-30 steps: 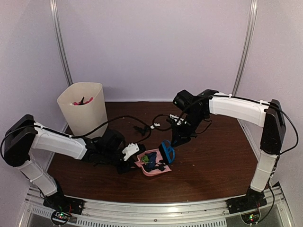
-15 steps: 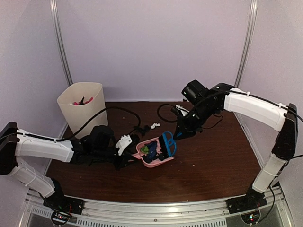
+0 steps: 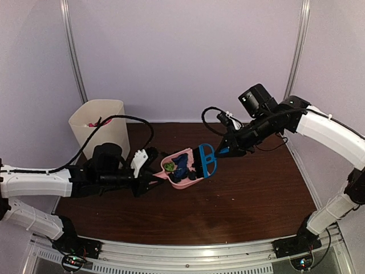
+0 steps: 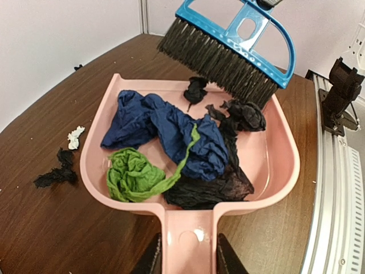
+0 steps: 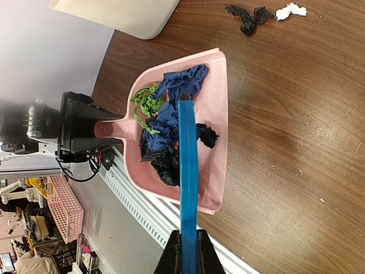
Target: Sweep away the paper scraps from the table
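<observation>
Moved: dustpan (image 3: pixel 183 183) and brush (image 3: pixel 206 160), both higher than before.
Left gripper (image 4: pixel 189 257): clamps dustpan handle.
Right gripper (image 5: pixel 187 249): clamps brush.
Scraps (image 4: pixel 55 171) beside dustpan: two, on table (image 3: pixel 256 200).

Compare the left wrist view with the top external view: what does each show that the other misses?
Left wrist only: a white scrap and a black scrap lying on the table beside the dustpan. Top external only: the cream bin at the back left, the left arm and right arm, and the right claw shut on the brush. Both: the left claw gripping the dustpan's handle, green, blue and black scraps in the pan, the brush at its mouth.
</observation>
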{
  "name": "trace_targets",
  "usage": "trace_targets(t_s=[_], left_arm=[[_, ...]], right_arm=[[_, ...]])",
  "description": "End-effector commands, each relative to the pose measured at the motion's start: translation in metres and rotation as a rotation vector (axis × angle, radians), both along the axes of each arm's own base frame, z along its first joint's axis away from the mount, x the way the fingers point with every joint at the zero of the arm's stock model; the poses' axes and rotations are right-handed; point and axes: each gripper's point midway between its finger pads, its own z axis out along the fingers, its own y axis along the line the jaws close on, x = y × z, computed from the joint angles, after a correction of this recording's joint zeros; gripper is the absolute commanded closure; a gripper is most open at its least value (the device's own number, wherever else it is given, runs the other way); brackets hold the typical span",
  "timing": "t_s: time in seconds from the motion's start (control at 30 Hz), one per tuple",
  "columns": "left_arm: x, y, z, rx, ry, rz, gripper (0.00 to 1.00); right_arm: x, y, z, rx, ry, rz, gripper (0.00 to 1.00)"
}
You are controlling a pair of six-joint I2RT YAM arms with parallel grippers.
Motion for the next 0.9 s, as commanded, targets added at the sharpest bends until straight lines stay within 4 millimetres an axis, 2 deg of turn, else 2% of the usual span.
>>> trace_targets(t_s=[0.0, 0.2, 0.43, 0.87], left_arm=[[0.007, 0.001, 0.030, -0.083, -0.041, 0.043, 1.00], [0.010, 0.002, 0.042, -0.100, -0.059, 0.064, 1.00], [0.011, 0.006, 0.042, -0.098, -0.043, 0.084, 1.00], [0.014, 0.012, 0.061, -0.136, -0.053, 0.130, 1.00]], right_arm=[[0.000, -0.001, 0.014, 0.050, -0.032, -0.025, 1.00], [0.003, -0.012, 0.023, 0.054, -0.072, -0.061, 1.00], [0.003, -0.015, 0.049, 0.181, -0.127, -0.080, 1.00], [0.002, -0.026, 0.059, 0.232, -0.183, -0.126, 1.00]])
